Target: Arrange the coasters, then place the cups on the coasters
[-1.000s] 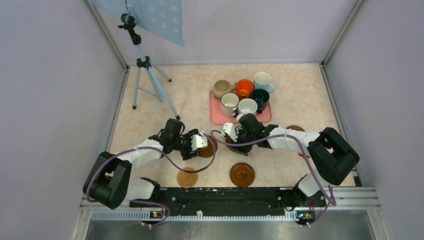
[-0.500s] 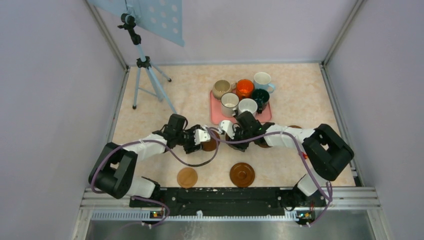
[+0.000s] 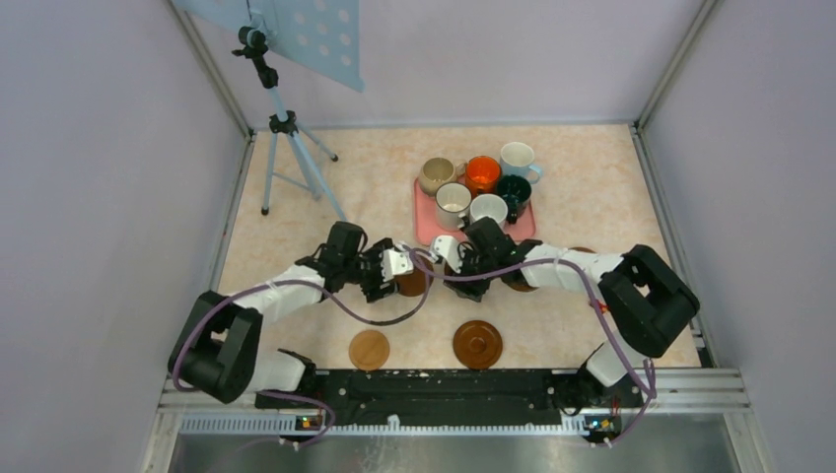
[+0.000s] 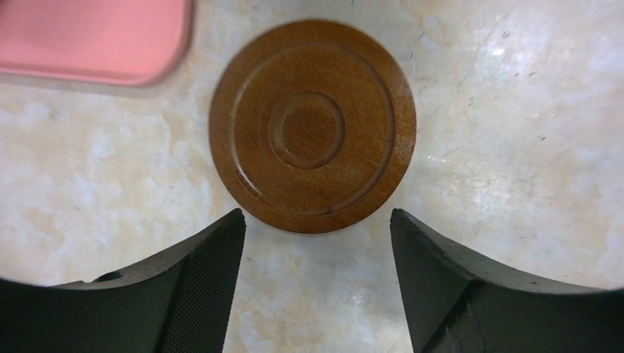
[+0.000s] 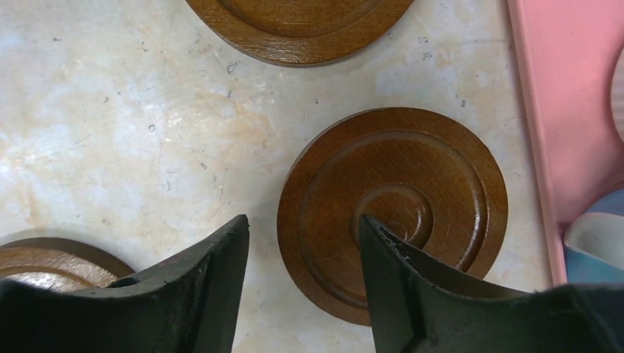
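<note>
Several cups (image 3: 478,187) stand together on the pink tray (image 3: 426,233) at the back. My left gripper (image 4: 316,217) is open, low over the table, and a dark brown coaster (image 4: 313,125) lies flat just ahead of its fingertips, untouched. My right gripper (image 5: 303,220) is open too. Its right finger covers the middle of another dark brown coaster (image 5: 434,191) and its left finger is over bare table. In the top view the two grippers (image 3: 399,264) (image 3: 446,252) nearly meet in front of the tray. A tan coaster (image 3: 369,349) and a dark one (image 3: 477,344) lie near the front edge.
More dark coasters lie to the right (image 3: 520,281) (image 3: 582,253). The right wrist view shows the pink tray's edge (image 5: 574,95) close on the right with a pale cup (image 5: 596,239) on it. A tripod (image 3: 286,148) stands at the back left.
Both grippers have edged back toward the tray. The coaster by the left gripper now sits slightly nearer the tray.
</note>
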Tool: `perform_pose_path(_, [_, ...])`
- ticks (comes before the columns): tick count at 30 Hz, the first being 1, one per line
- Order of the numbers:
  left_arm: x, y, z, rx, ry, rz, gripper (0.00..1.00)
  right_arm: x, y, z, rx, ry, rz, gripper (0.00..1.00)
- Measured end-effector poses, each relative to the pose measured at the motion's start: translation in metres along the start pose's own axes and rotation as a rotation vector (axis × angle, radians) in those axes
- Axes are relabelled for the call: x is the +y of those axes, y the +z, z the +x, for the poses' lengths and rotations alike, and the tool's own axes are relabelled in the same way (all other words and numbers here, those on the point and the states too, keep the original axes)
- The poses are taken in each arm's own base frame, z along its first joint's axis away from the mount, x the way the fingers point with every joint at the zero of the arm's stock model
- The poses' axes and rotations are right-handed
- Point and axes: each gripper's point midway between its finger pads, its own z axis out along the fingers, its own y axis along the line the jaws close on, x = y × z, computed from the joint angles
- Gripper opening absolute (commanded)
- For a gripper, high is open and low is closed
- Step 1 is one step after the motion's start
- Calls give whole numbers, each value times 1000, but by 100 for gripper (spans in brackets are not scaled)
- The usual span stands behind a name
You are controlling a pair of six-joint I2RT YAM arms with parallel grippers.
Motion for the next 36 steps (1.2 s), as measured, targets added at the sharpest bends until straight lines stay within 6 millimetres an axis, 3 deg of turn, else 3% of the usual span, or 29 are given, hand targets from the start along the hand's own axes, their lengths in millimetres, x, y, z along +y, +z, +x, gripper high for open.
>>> perform_pose_path(7, [-3,-32,-51,-158,89,-12,83,-7,-31,-27,-102,52,39,66])
perform_pose_path(12, [-27,-35,-90,-232,177,80,82,-35,-68,-41,-204,169,109,71])
perform_pose_path(15, [-53,-20,-112,-243,222,181,82,-47,-93,-50,-262,213,157,72])
perform_pose_path(20, [-100,23,-137,-191,247,354,79,-56,-134,-77,-363,261,222,72])
perform_pose_path(24, [-120,62,-163,-162,258,422,79,-88,-163,-87,-426,390,311,72])
perform_pose_path(27, [-134,80,-169,-143,260,453,77,-119,-186,-76,-456,538,400,72])
perform_pose_path(30, [-149,94,-170,-123,264,490,77,-137,-202,-66,-475,640,455,72])
perform_pose_path(36, [-173,105,-157,-76,263,568,75,-142,-209,-64,-474,679,477,72])
